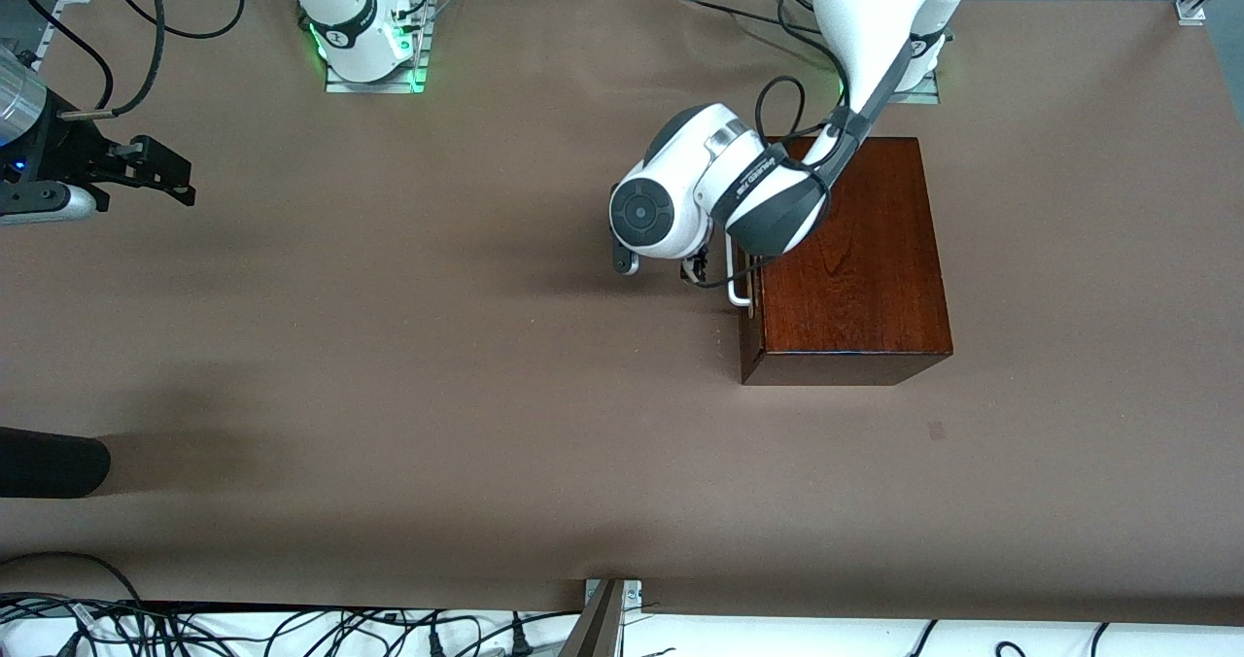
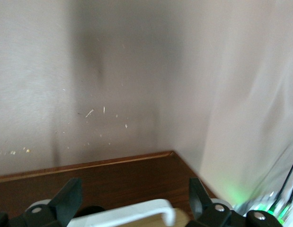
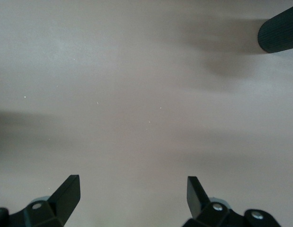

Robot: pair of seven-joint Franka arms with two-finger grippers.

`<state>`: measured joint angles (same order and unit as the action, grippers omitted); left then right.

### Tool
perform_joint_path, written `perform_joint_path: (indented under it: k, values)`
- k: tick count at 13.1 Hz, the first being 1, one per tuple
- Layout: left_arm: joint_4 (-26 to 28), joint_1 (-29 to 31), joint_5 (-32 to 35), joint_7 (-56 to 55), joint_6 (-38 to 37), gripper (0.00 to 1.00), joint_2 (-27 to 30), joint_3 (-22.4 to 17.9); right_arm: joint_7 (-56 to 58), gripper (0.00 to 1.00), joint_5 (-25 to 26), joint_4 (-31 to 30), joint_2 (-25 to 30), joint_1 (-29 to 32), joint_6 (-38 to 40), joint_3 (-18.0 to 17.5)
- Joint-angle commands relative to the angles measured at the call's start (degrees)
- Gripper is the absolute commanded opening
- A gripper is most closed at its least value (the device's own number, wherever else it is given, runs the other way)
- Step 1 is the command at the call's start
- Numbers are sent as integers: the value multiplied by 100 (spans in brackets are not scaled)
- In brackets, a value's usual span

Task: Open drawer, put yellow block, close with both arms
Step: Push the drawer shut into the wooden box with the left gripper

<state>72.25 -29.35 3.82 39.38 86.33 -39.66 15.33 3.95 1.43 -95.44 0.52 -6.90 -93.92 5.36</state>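
The reddish-brown wooden box [image 1: 855, 259] stands toward the left arm's end of the table. The drawer's white bar handle [image 1: 739, 283] is on the box side that faces the right arm's end. My left gripper [image 1: 698, 270] is at that handle. In the left wrist view my left gripper [image 2: 133, 189] is open, its fingers wide on either side of the handle [image 2: 132, 213] and not touching it. A small strip of pale drawer wood [image 2: 182, 218] shows by the handle. My right gripper [image 1: 187, 181] waits open and empty over bare table [image 3: 146, 109]. The yellow block is out of view.
A black ribbed cylinder [image 1: 49, 463] lies at the table's edge at the right arm's end, nearer to the front camera; it also shows in the right wrist view [image 3: 279, 35]. Cables run along the table's edges. The brown table [image 1: 437, 346] spreads wide between the arms.
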Motion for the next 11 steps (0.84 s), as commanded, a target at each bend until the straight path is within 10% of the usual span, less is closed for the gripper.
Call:
perform_joint_path:
  k: [1,11]
  values:
    - [70,43,-223,-1147,-28,100,607,-21,-87,100,-38,131,-34,101,120,-97]
    - [96,1641,49,-2076,-957,100,1874,-91,-87,100,-328,140,-34,101,120,-88]
